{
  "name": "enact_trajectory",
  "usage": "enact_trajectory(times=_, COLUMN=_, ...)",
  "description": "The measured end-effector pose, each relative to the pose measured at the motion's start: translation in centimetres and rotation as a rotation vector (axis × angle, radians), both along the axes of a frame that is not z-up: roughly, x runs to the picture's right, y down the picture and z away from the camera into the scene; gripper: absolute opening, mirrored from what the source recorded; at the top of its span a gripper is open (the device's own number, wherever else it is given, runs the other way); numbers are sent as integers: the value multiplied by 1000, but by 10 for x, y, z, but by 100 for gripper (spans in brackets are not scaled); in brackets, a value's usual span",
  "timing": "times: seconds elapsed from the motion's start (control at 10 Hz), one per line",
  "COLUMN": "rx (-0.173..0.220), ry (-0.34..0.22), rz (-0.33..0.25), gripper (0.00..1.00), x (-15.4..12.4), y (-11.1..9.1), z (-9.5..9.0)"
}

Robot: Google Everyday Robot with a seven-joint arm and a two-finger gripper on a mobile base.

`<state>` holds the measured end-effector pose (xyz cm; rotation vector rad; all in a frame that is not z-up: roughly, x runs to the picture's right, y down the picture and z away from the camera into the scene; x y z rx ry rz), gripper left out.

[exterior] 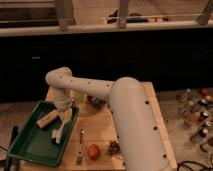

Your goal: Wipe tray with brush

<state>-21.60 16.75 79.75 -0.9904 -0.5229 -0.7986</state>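
Gripper [63,118] over green tray [31,146]; inside: brush [58,133], tan block [47,120].

no readable text, labels or numbers, tool [63,120] low over the tray [29,149]

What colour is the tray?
The tray is green, camera view; the end effector holds the brush over it.

On your wooden table [97,131] a metal fork [80,147] lies just right of the tray [33,145]. To the fork's right sit a round orange fruit [93,151] and a brown spiky lump [114,147]. A tan block [48,119] rests in the tray's far part, just left of the gripper [60,124], which is over the tray. Bottles [196,114] stand well to the right, off the table.
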Motion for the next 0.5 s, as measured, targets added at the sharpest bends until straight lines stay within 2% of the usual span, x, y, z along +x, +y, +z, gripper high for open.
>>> enact_trajectory(times=0.3, rx=45, ry=72, rz=13, gripper=0, x=5, y=-20, z=22)
enact_trajectory(times=0.4, rx=61, ry=78, rz=27, gripper=0, x=2, y=-25, z=27)
enact_trajectory(times=0.5, rx=72, ry=60, rz=44, gripper=0, x=-9, y=-27, z=31)
